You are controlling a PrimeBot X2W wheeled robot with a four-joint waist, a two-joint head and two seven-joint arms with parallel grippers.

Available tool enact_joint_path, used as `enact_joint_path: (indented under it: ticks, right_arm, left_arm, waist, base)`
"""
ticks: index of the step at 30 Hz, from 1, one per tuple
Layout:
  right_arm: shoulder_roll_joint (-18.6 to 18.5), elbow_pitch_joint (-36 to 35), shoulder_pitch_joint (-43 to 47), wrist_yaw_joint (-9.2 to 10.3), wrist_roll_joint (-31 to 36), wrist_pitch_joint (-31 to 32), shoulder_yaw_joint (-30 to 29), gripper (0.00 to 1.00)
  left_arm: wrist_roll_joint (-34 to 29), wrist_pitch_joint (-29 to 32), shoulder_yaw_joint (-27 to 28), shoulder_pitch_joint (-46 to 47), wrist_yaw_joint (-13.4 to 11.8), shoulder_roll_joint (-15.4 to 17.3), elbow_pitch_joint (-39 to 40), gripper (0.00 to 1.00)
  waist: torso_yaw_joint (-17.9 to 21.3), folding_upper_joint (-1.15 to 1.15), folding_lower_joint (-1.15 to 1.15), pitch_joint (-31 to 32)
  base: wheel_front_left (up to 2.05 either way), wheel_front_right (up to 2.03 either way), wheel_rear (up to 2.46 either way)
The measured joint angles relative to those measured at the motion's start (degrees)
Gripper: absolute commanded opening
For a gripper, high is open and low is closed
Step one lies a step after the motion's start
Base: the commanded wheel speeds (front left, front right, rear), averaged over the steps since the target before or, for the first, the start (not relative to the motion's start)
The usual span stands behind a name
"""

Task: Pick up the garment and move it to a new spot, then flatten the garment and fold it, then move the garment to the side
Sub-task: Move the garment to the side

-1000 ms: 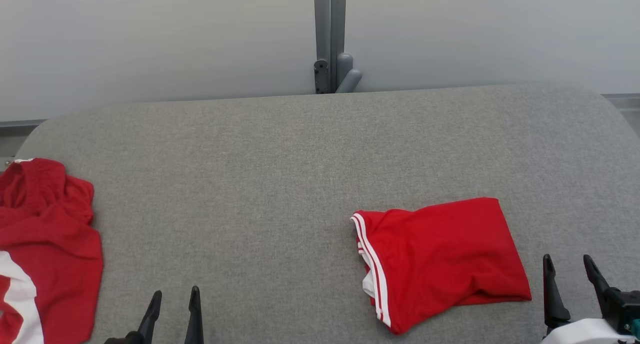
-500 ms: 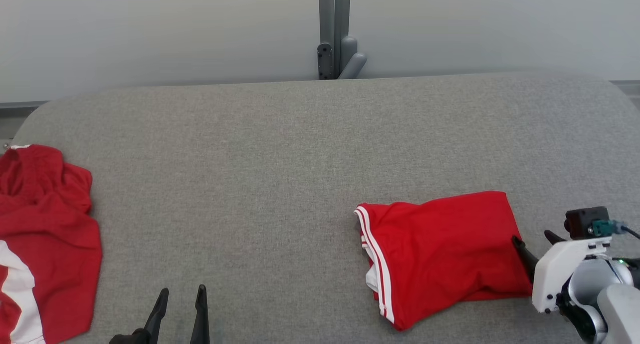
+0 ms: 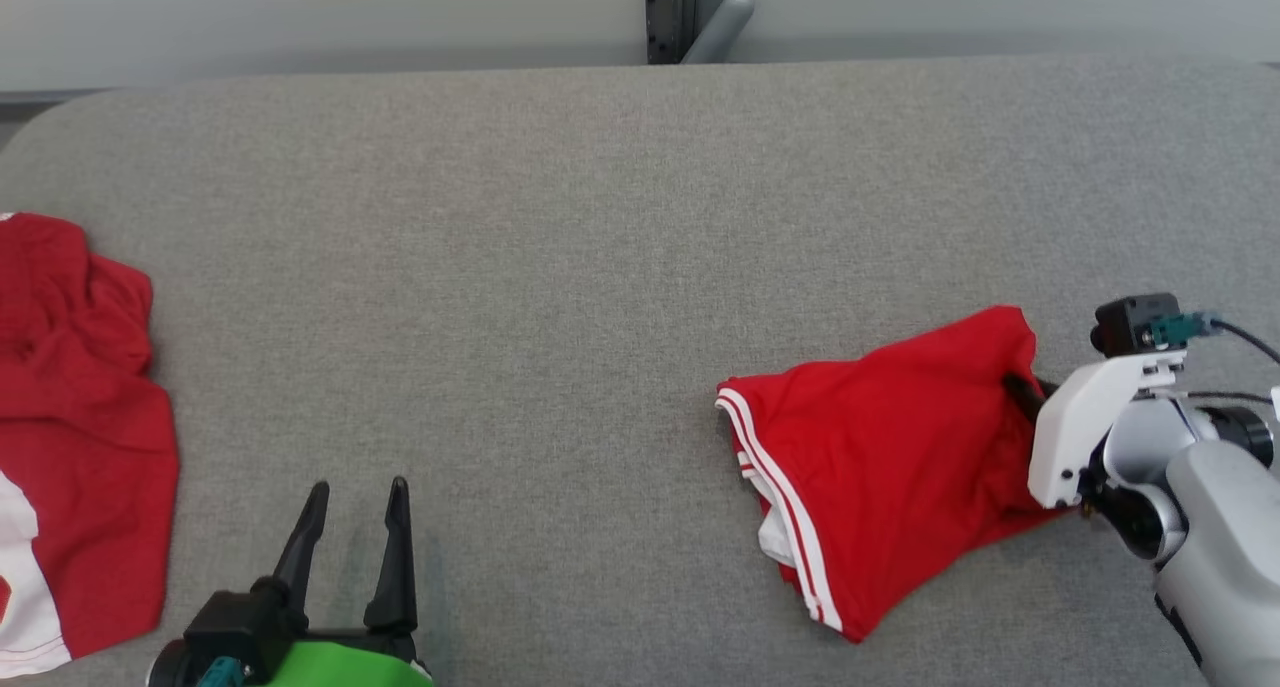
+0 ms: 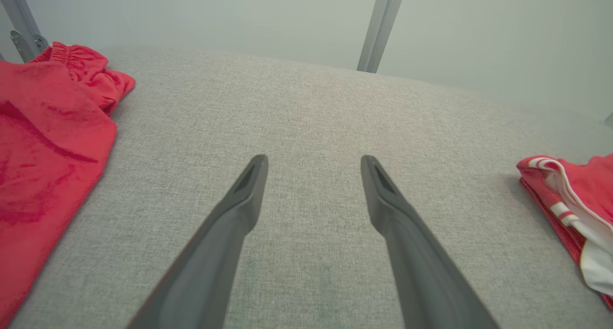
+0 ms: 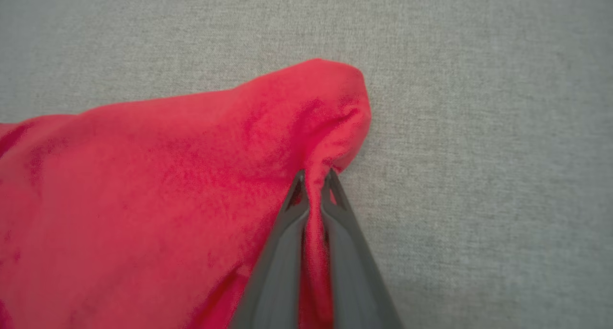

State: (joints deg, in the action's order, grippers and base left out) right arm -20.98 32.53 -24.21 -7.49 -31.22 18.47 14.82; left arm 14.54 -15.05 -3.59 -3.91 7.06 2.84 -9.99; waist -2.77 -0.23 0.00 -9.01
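Having hovered parted beside the garment [image 3: 890, 447] a second ago, the right gripper [image 5: 313, 174] was found clamped on its right corner, which was raised off the grey table [image 3: 560, 267]; the red, white-striped cloth lay folded toward the table's right. The left gripper [image 3: 355, 497] was held with fingers spread over the table's front.

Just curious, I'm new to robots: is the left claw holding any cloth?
No, the left gripper stands open above the grey surface, nothing between its fingers.

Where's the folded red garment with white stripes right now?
Head view: the folded red garment lies at the grey table's right side, its right edge pinched by the right tool.
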Motion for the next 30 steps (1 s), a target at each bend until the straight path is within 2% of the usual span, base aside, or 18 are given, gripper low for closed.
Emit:
enact_joint_path:
  ticks: [5, 9, 13, 20, 27, 28, 29, 30]
  right_arm:
    - [-4.87, -1.86, -5.48, -0.07, -1.34, 0.03, 1.26, 0.00]
    - [-10.25, -0.56, -10.20, -0.05, 1.65, -0.93, -2.64, 0.00]
    - [-13.61, 2.87, -14.73, -0.05, 7.43, -1.71, -8.06, 0.00]
    - [-14.60, 10.67, -20.10, -0.05, 19.35, -0.92, -18.89, 0.00]
    - [-12.37, 14.70, -23.23, -0.05, 30.82, -3.07, -29.91, 0.00]
    - [-12.12, 15.11, -23.45, -0.05, 32.73, -3.02, -31.25, 0.80]
    - [-11.52, 15.53, -23.55, -0.05, 34.39, -2.94, -32.67, 1.00]
    - [-10.67, 15.88, -23.57, -0.04, 36.09, -2.93, -34.28, 1.00]
  left_arm:
    - [-1.48, -0.09, 0.27, 2.65, 0.08, 0.02, 3.56, 1.00]
    - [-2.66, -0.10, 0.12, 5.52, 0.26, 0.07, 6.09, 1.00]
    - [-3.08, -0.10, -0.54, 7.33, 0.32, 1.05, 7.02, 1.00]
    - [-3.07, -0.09, -2.16, 8.87, 0.34, 2.80, 7.31, 1.00]
    - [-3.00, -0.09, -1.97, 9.26, 0.34, 3.42, 7.28, 1.00]
    - [-3.00, -0.09, -1.93, 9.26, 0.35, 3.39, 7.27, 1.00]
    - [-3.00, -0.09, -1.89, 9.26, 0.35, 3.38, 7.25, 1.00]
    - [-3.00, -0.09, -1.85, 9.26, 0.35, 3.36, 7.20, 1.00]
  waist:
    - [1.13, 0.00, 0.00, -3.65]
    - [2.56, 0.00, 0.01, -6.89]
    - [4.06, 0.00, 0.00, -10.24]
    - [6.29, 0.00, 0.01, -15.55]
    - [6.97, 0.00, 0.01, -18.89]
    - [6.95, 0.00, 0.01, -19.10]
    - [6.87, 0.00, 0.01, -19.21]
    - [6.78, 0.00, 0.01, -19.23]
  base:
    - [0.00, 0.00, 0.00]
    - [0.00, 0.00, 0.00]
    - [0.00, 0.00, 0.00]
    - [0.00, 0.00, 0.00]
    - [0.00, 0.00, 0.00]
    - [0.00, 0.00, 0.00]
    - [0.00, 0.00, 0.00]
    - [0.00, 0.00, 0.00]
